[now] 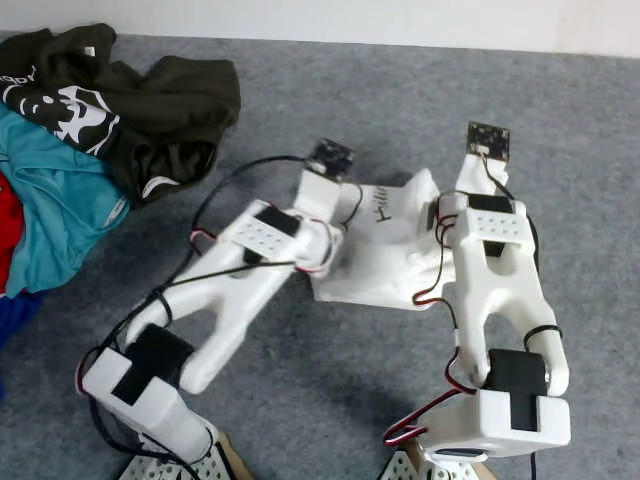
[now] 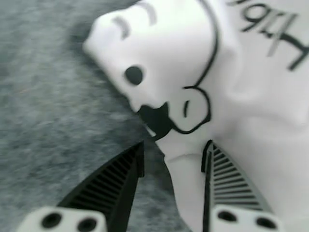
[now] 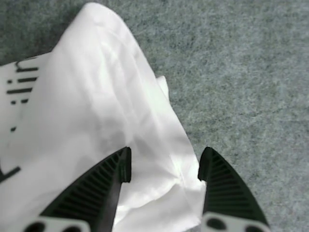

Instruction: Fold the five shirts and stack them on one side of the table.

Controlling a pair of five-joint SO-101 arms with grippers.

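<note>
the white shirt (image 1: 375, 265) lies rumpled in the middle of the grey table (image 1: 330, 385) between both arms, the left gripper (image 2: 173, 162) spread astride its printed edge, the right gripper (image 3: 164, 164) spread over a plain fold, and a heap of other shirts (image 1: 100, 130) sits well apart at the far left.

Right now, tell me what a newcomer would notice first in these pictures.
A crumpled white shirt with black print lies mid-table under both arms, the left end effector and right end effector each open astride its cloth. At the table's far left edge, a black shirt lies heaped on a teal shirt.
</note>
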